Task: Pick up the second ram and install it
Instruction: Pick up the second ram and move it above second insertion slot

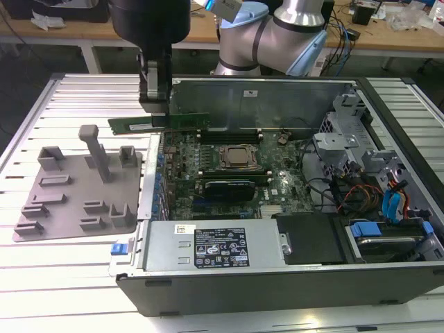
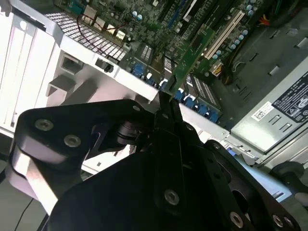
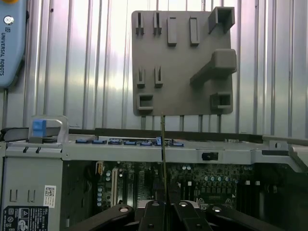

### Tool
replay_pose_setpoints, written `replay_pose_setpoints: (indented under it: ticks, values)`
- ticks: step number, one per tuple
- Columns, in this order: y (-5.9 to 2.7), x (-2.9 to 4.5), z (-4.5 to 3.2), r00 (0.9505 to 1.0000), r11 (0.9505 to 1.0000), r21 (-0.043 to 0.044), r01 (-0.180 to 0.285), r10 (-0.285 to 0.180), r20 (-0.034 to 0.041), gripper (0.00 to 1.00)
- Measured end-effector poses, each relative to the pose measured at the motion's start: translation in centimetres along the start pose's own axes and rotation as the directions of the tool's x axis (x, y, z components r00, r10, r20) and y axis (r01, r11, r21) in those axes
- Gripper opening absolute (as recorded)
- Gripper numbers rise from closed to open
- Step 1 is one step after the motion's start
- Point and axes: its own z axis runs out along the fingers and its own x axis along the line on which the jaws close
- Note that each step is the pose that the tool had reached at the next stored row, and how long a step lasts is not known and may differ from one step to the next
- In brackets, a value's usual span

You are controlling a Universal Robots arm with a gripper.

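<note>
Ribbed metal bench [image 1: 83, 104], workshop tables behind, is carrying one open computer case [image 1: 277, 291] and one grey holder plate [image 1: 69, 201].

One gripper [image 1: 158, 114] is clamping the second ram [image 1: 187, 121] partway along its length. The stick is hanging level above the case edge nearest the plate, clear of the motherboard [image 1: 277, 187].

Risks, as judged:
- The long free end is overhanging, so any tilt is likely setting it crooked against a slot.
- Pressing while misaligned is risking bent contacts, or the stick sliding between the closed fingers.
- The case wall is lying close beneath and is inviting a knock.

Count:
- one arm
- one ram held
- one processor [image 1: 239, 156]
- one black card [image 1: 232, 189]
- one power supply [image 1: 215, 246]
</note>
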Motion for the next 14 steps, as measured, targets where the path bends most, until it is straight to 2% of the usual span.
replay_pose_setpoints:
  ticks: [3,7,10,13,14]
  values:
    - [-0.82,-0.08,-0.03,1.0000,1.0000,-0.0007,0.000,0.000,-0.0011,0.11]
    - [-2.14,-0.66,0.00,1.0000,1.0000,-0.0024,-0.001,0.001,-0.0089,0.11]
    - [-3.11,-1.12,0.21,1.0000,1.0000,-0.0068,-0.001,0.001,-0.0091,0.11]
    - [-3.87,-1.92,0.55,1.0000,0.9999,-0.0113,-0.001,0.001,-0.0089,0.11]
    - [-4.24,-2.62,0.72,1.0000,0.9999,-0.0129,-0.001,0.001,-0.0089,0.11]
